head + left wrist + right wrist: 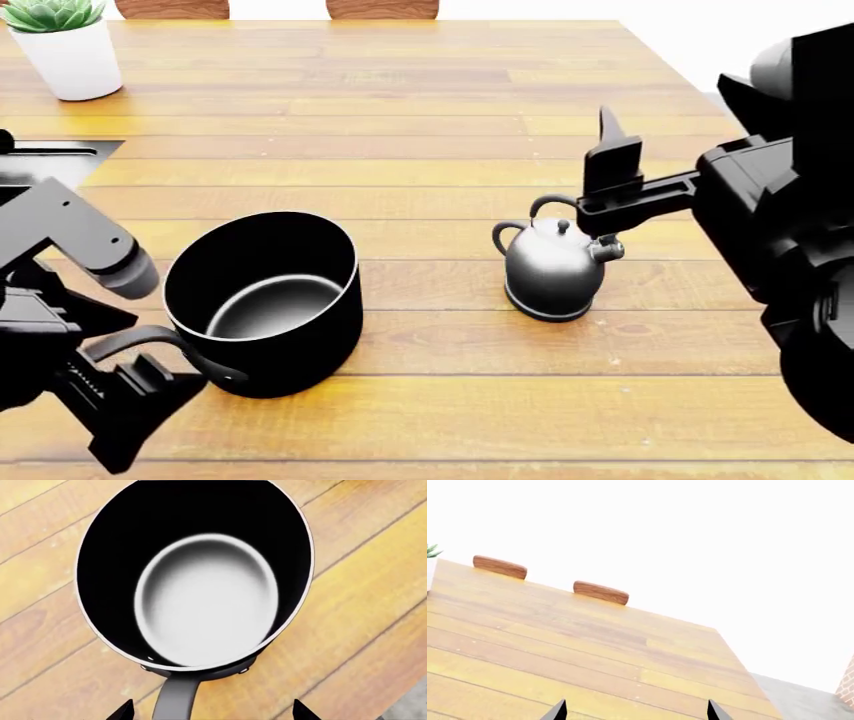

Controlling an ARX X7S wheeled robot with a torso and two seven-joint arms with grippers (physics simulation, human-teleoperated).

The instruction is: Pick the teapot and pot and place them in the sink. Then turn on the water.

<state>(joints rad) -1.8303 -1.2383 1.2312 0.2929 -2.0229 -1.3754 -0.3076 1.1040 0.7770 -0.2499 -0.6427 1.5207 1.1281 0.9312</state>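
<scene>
Step in hand, by judgement: first pick, aimed at the pot (267,305), standing upright on the wooden table (441,150) at near left. Left gripper (208,711) at the pot's long handle (177,697), jaws apart, one tip on each side, not yet clamped. Teapot (550,268) upright at the middle right, well apart from the pot. Right gripper (635,711) held high above the table at the right, jaws apart, holding nothing. Sink (47,152) at far left, only a corner visible. Next, probably: close on the handle, lift level, carry left to the sink.
</scene>
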